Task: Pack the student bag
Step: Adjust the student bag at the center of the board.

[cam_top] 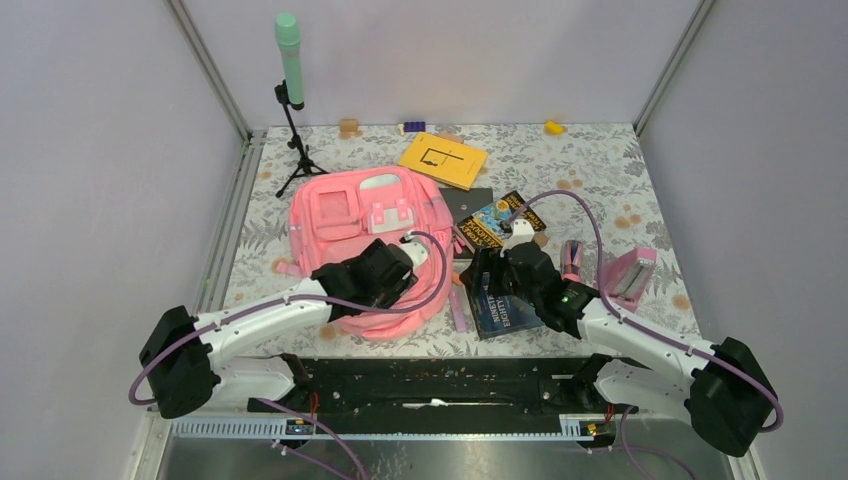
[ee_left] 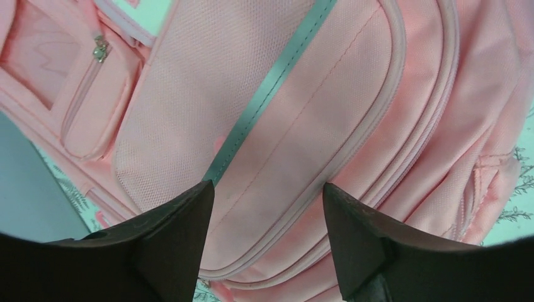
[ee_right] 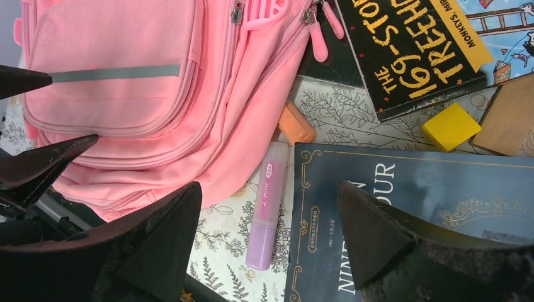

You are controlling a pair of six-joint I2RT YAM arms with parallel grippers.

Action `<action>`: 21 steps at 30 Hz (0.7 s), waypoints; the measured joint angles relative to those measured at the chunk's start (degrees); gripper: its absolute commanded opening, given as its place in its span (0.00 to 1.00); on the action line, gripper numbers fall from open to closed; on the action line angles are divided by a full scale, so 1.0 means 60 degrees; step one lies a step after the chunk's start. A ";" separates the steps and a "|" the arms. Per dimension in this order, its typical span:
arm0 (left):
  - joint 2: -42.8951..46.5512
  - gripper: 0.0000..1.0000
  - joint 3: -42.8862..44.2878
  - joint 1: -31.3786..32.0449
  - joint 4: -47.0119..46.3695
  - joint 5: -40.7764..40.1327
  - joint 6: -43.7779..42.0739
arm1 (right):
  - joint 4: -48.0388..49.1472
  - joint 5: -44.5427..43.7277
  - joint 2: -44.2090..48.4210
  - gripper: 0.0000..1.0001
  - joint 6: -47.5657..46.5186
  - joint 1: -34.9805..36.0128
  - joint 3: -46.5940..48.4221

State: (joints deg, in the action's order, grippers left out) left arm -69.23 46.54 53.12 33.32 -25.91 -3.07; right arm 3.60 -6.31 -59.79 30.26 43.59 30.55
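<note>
Left wrist view has the left jaws standing apart, released, with nothing between them. Straight ahead of them lies the front pocket of the student bag [ee_left: 264,126], its pale strip running away from the gap. Whether the tips touch the fabric is hard to tell.

The right jaws are likewise spread and empty. A lilac stick [ee_right: 267,207] lies on the tabletop [ee_right: 340,107] just beyond the gap between them. A dark blue book [ee_right: 409,201] lies under one finger, and the bag's lower edge lies past the other. Farther ahead sit an orange eraser [ee_right: 296,124], a yellow block [ee_right: 450,126] and a treehouse storybook [ee_right: 415,44]. Well beyond both pairs lies a yellow booklet [cam_top: 442,159], and a pink pencil case [cam_top: 630,275] stands out to the side of the right jaws.

By my reading, packing has barely begun. The bag lies flat, apparently zipped, and every item is loose outside it. Opening a compartment, loading the items and closing it all remain.
</note>
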 measured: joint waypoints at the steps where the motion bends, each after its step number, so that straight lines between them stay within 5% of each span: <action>1: 0.0000 0.63 0.0000 0.0069 0.0000 -0.0175 0.0015 | 0.0000 0.0000 0.0000 0.84 0.0007 0.0000 0.0000; 13: 0.0863 0.61 -0.0051 0.0262 -0.0357 -0.1865 0.0011 | 0.0025 0.0561 -0.0226 0.77 0.0040 0.0000 0.0000; 21: 0.0637 0.76 -0.0051 0.0317 -0.0379 -0.1246 -0.0036 | 0.0040 0.0889 -0.0433 0.76 0.0055 0.0000 0.0000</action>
State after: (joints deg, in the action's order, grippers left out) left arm -65.41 46.24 55.02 31.05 -33.39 -3.29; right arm 3.84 -0.97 -62.39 30.59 43.59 30.55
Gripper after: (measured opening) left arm 0.733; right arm 0.763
